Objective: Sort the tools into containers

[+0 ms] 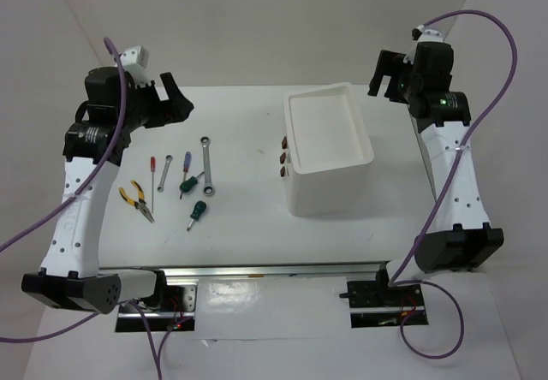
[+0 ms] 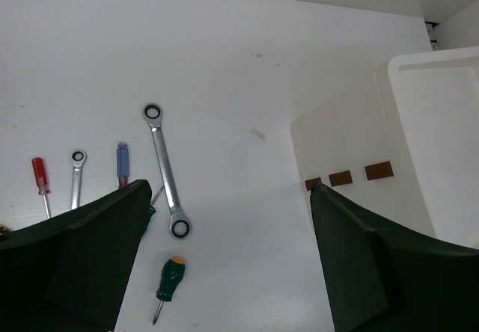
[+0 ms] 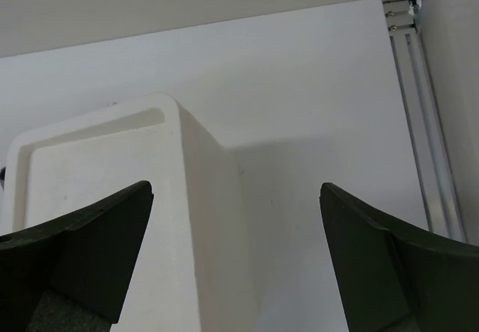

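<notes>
The tools lie in a group on the left of the table: yellow-handled pliers (image 1: 137,200), a red screwdriver (image 1: 152,173), a small silver wrench (image 1: 164,172), a blue screwdriver (image 1: 185,164), a long silver wrench (image 1: 206,164) and a stubby green screwdriver (image 1: 198,213). The white drawer box (image 1: 330,149) stands at centre right, its dark red-brown handles (image 1: 283,156) facing the tools. My left gripper (image 1: 175,97) hovers open and empty behind the tools. My right gripper (image 1: 385,72) is open and empty, high behind the box. The left wrist view shows the long wrench (image 2: 166,171) and the green screwdriver (image 2: 169,278).
Another green-handled tool (image 1: 188,183) lies beside the long wrench's lower end. The box's rimmed top tray (image 3: 112,197) shows in the right wrist view. A metal rail (image 1: 274,270) runs along the near edge between the arm bases.
</notes>
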Available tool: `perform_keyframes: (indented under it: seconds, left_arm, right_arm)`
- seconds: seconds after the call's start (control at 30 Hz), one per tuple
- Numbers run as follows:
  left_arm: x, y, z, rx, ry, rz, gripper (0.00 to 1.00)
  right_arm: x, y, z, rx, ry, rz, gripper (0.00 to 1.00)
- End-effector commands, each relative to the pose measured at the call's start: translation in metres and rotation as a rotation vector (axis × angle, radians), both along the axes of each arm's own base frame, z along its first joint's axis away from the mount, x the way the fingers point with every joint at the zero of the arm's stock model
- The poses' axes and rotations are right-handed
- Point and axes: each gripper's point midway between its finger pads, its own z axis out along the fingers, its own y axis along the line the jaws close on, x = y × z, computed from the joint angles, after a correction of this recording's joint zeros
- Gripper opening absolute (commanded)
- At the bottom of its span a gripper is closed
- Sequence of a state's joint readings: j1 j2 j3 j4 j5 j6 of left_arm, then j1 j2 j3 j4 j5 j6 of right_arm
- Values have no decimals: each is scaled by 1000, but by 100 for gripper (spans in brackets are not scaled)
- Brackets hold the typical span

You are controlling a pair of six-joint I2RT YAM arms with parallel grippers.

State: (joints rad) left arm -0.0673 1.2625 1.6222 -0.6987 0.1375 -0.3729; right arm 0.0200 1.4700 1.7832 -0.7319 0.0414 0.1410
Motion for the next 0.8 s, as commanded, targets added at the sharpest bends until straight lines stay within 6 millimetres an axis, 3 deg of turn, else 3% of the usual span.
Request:
perform_keyframes:
  seconds: [0.0,0.03,0.07,0.1,0.17,0.2,0.23,0.43,0.6,0.63,0.77]
  left_arm:
    - [-1,-13,7,-47,-37,-64,100]
    - [-4,-17,7,-67,-38,-79,100]
    - [-5,-22,11,-97,-59,-96,100]
    - [-8,-33,-1,-132,-35,-154,100]
    - [-13,-44,-6,-194,-38,-192,100]
    - [-16,-47,6,-214,-100,-213,100]
    - [-20,-57,-11,-241,-72,-250,100]
    - [-21,-93,-43,-397,-4,-405,100]
    - [-16,-123,-73,-520,53,-491,100]
    - [-22,-134,-89,-556,90,-538,99]
    - [-15,-175,-112,-664,106,-635,94]
  right_arm:
    - [-4,28,13,-14,-50,91,100]
    - [-6,47,1,-36,-24,132,100]
    - [-8,54,-1,-60,-17,139,100]
    - [-7,53,-23,-100,52,102,100]
    - [-10,69,-40,-133,96,120,100]
    - [-8,73,-50,-143,112,122,100]
    - [-7,76,-59,-153,134,126,100]
    - [-2,80,-104,-173,232,128,100]
    - [-6,77,-122,-167,281,96,100]
    - [-7,75,-126,-175,291,89,100]
    - [-15,77,-119,-151,263,86,100]
